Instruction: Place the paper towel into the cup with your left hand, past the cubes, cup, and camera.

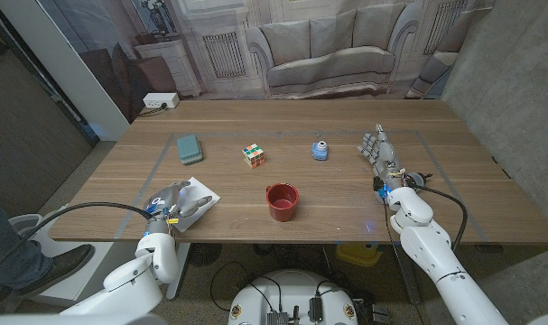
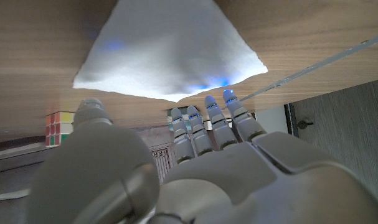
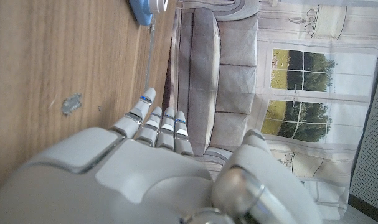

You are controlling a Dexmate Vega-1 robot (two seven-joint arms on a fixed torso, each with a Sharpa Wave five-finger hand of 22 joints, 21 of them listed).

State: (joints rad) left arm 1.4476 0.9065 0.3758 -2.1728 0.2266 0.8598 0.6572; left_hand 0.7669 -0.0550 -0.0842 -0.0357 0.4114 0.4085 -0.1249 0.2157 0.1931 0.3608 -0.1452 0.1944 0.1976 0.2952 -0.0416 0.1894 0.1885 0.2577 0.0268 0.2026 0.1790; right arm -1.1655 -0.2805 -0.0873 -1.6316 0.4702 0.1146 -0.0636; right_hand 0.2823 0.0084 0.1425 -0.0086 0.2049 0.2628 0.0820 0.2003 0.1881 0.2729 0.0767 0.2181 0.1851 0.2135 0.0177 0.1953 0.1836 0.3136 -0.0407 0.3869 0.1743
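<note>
white paper towel (image 1: 199,194), red cup (image 1: 282,201), multicoloured cube (image 1: 253,155), teal case (image 1: 189,148), blue-and-white camera (image 1: 320,150), brown wooden table (image 1: 346,190)

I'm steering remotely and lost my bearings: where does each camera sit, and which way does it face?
Head view: on the robot's head, looking down the table at the red cup; both arms show.
Left wrist view: behind the left robot hand, facing the paper towel.
Right wrist view: behind the right robot hand, facing the sofa backdrop.
Head and left wrist views share the Rubik's cube.

Even, soft light — wrist close-ups blurred.
</note>
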